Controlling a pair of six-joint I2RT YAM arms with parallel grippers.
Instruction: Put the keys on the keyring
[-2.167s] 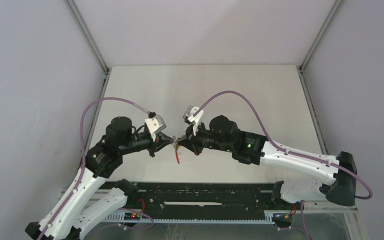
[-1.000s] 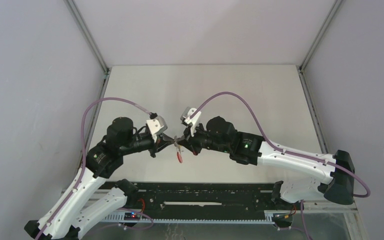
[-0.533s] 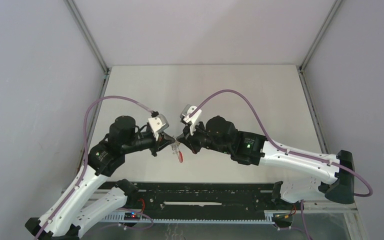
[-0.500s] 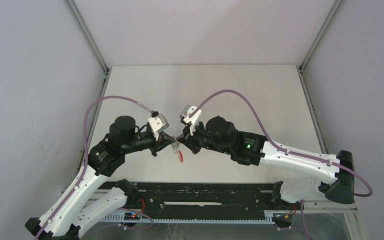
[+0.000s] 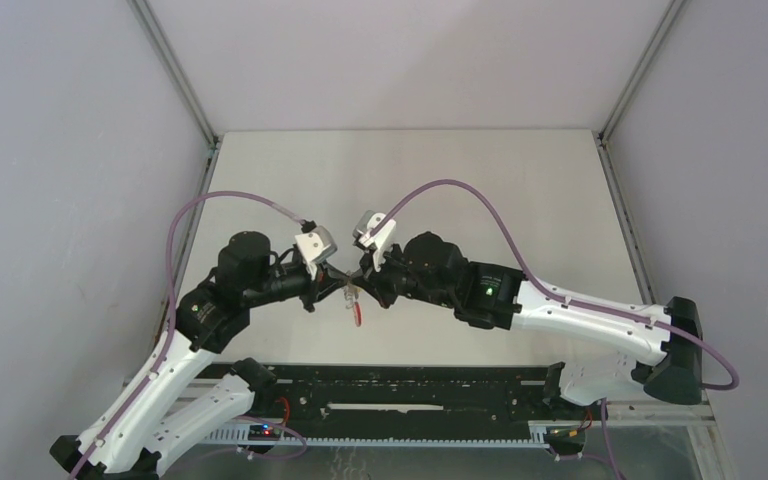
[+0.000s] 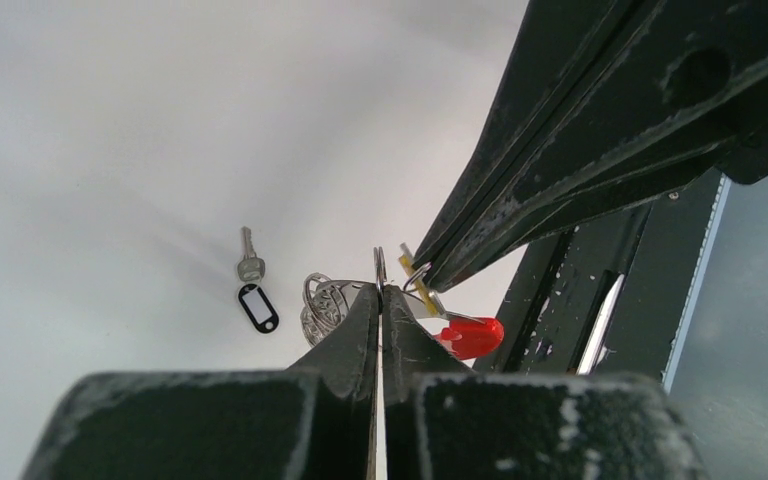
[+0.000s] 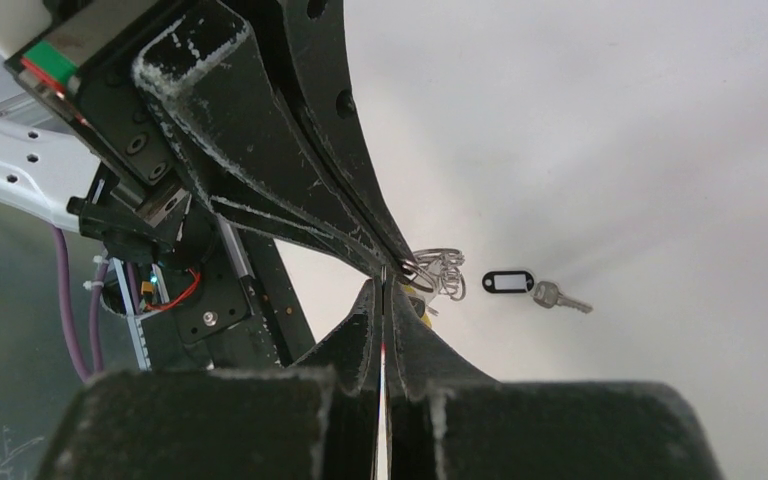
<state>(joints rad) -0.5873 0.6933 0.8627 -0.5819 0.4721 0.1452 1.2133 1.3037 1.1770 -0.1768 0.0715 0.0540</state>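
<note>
Left gripper (image 6: 380, 292) is clamped on the wire rings of the keyring (image 6: 468, 336) above the table (image 5: 460, 190); right gripper (image 7: 385, 292) is pressed shut against them, grasped part indeterminate. Black-tagged key (image 6: 252, 290) lies on the table at 9 o'clock of the rings.

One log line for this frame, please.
phase: threading, mid-air | left hand: shut on keyring | right hand: shut on yellow-tag key at rings | black-tag key: on table, apart

Black-tagged key (image 6: 257, 305) on pale table (image 6: 110, 140)
</note>
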